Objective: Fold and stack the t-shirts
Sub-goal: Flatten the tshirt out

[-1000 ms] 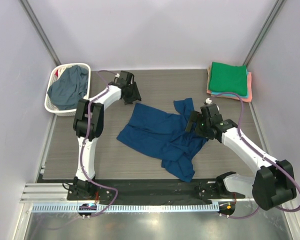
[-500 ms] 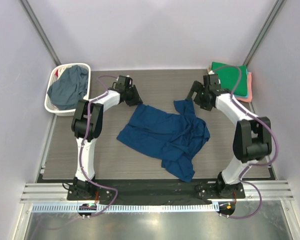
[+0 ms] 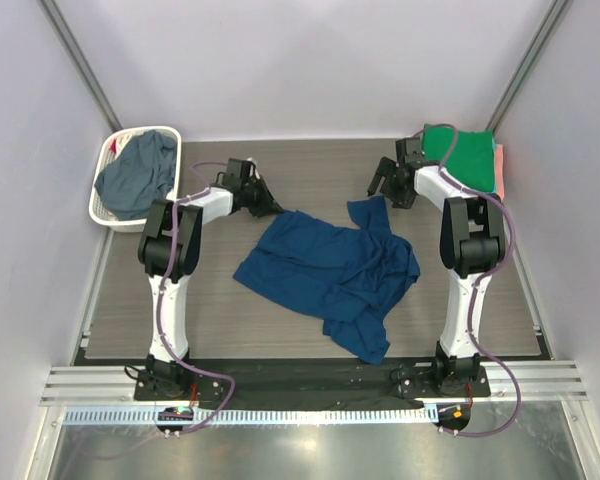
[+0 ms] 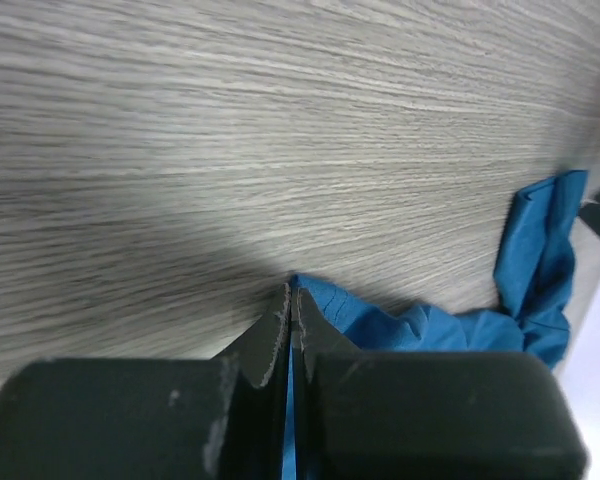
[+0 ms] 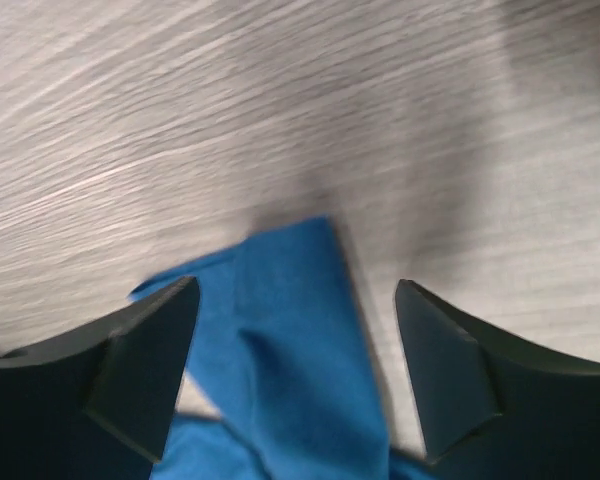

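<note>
A dark blue t-shirt (image 3: 320, 265) lies crumpled in the middle of the wooden table. My left gripper (image 3: 270, 206) is shut on its far left corner; in the left wrist view the jaws (image 4: 292, 296) meet with a strip of blue cloth (image 4: 430, 325) pinched between them. My right gripper (image 3: 380, 187) hovers open over the shirt's far right corner, and in the right wrist view that corner (image 5: 290, 330) lies between the spread fingers (image 5: 292, 290), untouched. A folded stack with a green t-shirt (image 3: 465, 155) on top sits at the back right.
A white slotted basket (image 3: 102, 205) at the back left holds a slate grey-blue shirt (image 3: 140, 170). A coral edge (image 3: 500, 170) shows under the green shirt of the stack. Grey walls close in on both sides.
My left gripper has closed on the shirt's far left corner. The right arm swung from the shirt's right side to the back, and its gripper now stands over the far right corner.
</note>
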